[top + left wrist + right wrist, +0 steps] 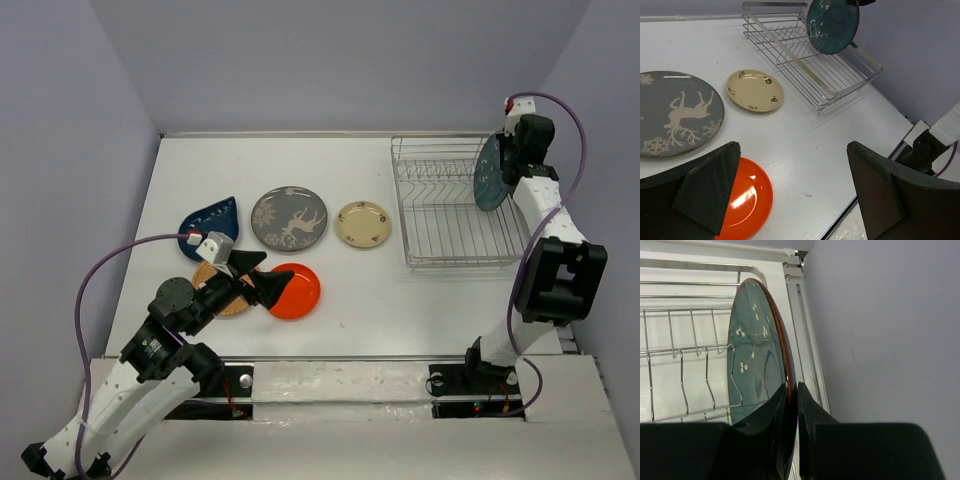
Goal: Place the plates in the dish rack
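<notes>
White table [400, 310] boxed in by plain pale lilac walls [330, 60]

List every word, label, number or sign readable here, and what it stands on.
None: no text can be read in any view.
Grey plate: white deer and snowflakes, pictures only.
Teal plate: white blossoms, no letters.
Cream plate: small coloured motifs, too small to tell if any is writing.
Orange plate, dish rack: unmarked.

My left gripper [258, 277] is held well above the table, jaws spread wide; my right arm [545, 205] stretches far forward, right gripper [791, 395] clamped on the teal plate [752, 355]
</notes>
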{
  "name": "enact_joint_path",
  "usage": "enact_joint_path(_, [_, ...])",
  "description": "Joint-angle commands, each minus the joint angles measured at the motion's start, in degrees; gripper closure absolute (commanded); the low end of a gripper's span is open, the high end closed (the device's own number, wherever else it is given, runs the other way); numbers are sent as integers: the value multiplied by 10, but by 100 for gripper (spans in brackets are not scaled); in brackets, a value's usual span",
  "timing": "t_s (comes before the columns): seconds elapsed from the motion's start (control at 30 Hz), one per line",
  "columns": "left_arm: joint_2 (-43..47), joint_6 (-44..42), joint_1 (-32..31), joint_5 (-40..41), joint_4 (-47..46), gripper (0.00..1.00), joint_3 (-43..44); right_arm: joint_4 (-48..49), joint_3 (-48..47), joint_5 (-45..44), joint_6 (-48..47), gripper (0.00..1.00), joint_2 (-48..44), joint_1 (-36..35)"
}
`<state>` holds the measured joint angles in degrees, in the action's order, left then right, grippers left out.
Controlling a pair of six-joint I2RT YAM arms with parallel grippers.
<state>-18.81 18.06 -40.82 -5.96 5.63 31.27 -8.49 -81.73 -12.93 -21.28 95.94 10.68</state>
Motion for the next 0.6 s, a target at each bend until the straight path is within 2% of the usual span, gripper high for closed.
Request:
enact_joint_path(0.0, [6,-8,-3,0,-18,1,26,125,11,-25,10,93,-42,3])
enact_joint_path(0.07, [6,-9,-3,0,-19,1,26,128,24,-27,19,92,-44,3])
enact_joint_path(0.13, [5,-8,-3,1,-19,1,26,128,28,-29,40,77,-44,3])
enact_joint_path(0.17, [4,-8,-3,2,-18,1,25,129,29,-29,45,69,-44,3])
enact_joint_path(0.2, [4,-6,-3,4,-18,1,26,128,29,-29,61,51,-44,3])
enact_joint_path(0.27, [-2,-2,-3,14,-17,1,27,125,25,-41,79,35,-43,3])
enact_joint_path(0.3, [-9,0,-3,25,-15,1,27,118,18,-45,101,25,-45,3])
enact_joint_path(0.4, [-19,16,-2,52,-9,1,30,113,23,-60,165,10,-59,3])
enact_joint_path(0.5, [-29,51,-1,107,-1,1,32,108,39,-53,235,2,-91,3])
enact_joint_path(0.57, [-33,60,-1,98,-4,1,28,105,61,-63,271,0,-122,3])
